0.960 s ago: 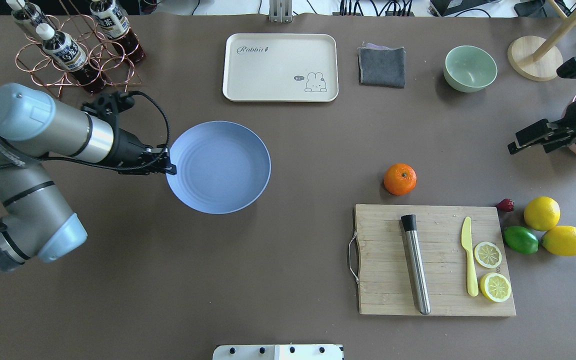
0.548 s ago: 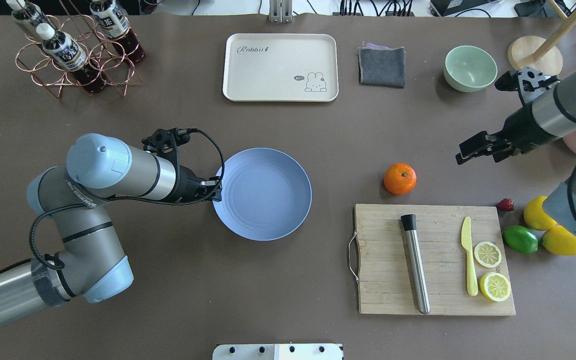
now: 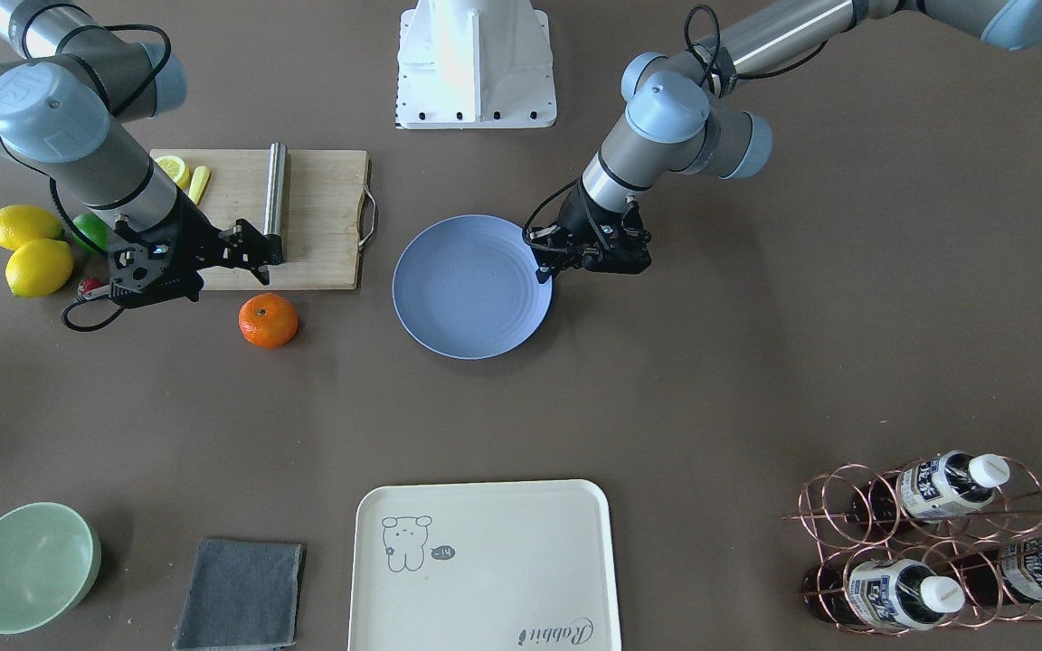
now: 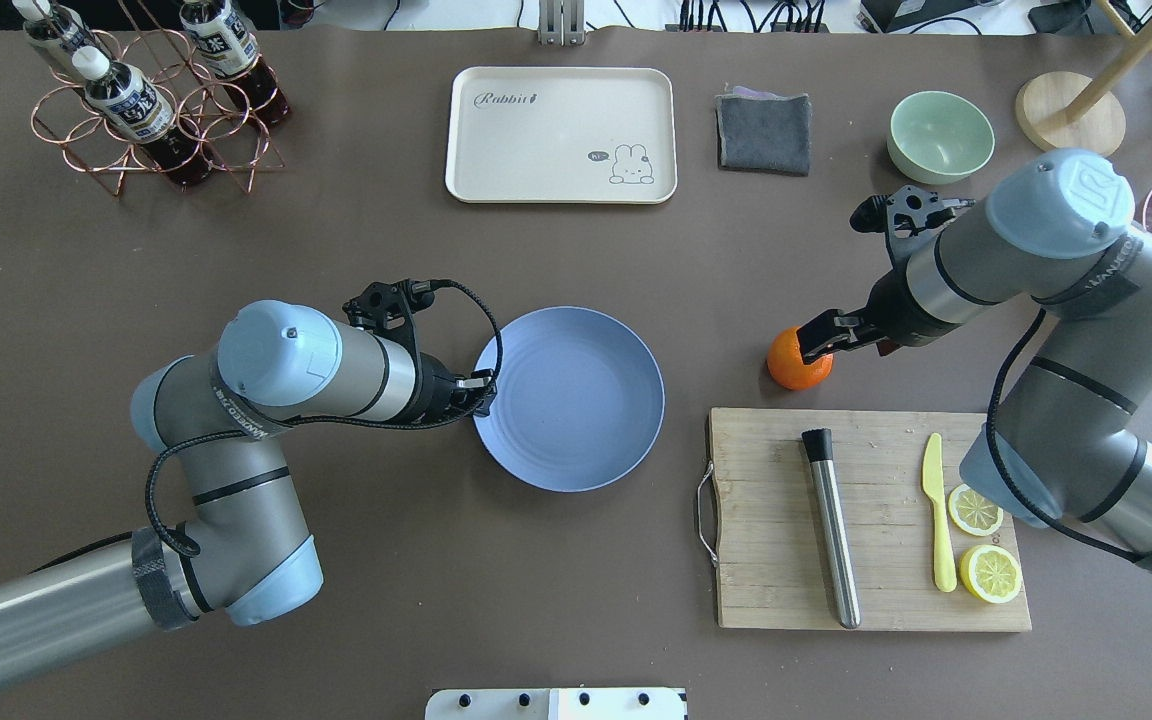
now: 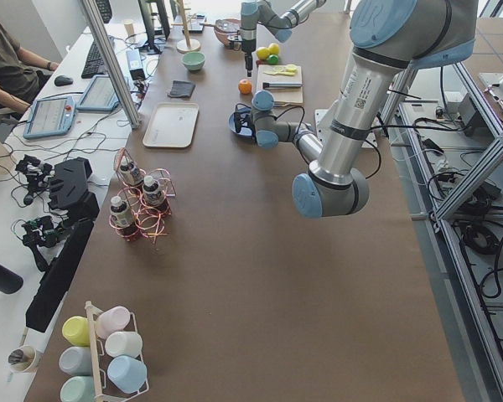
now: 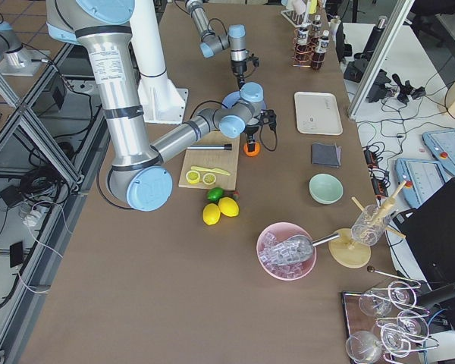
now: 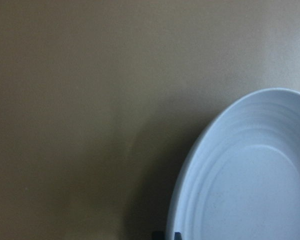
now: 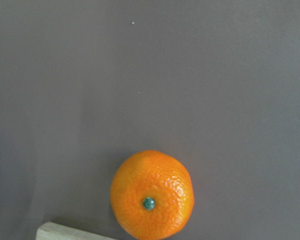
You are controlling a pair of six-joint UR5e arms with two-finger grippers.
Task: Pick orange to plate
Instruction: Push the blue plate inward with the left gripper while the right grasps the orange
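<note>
Brown table point(image 4: 336, 250): orange point(image 4: 792, 371), board point(image 4: 766, 520), tray point(image 4: 560, 135), bowl point(image 4: 940, 137)

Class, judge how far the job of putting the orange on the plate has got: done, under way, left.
Done: nothing delivered; the orange lies on the table, the plate empty, its rim held by the left claw. Under way: the right claw hangs over the orange, not gripping it. Left: grasp, carry, set down.

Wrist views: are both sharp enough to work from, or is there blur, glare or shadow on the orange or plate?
Right wrist view: the orange is sharp, peel pores and stem dot clear, light even, no glare. Left wrist view: soft and yellow-tinted; the plate is cropped at the right and bottom edges, with a dark shadow left of its rim.
</note>
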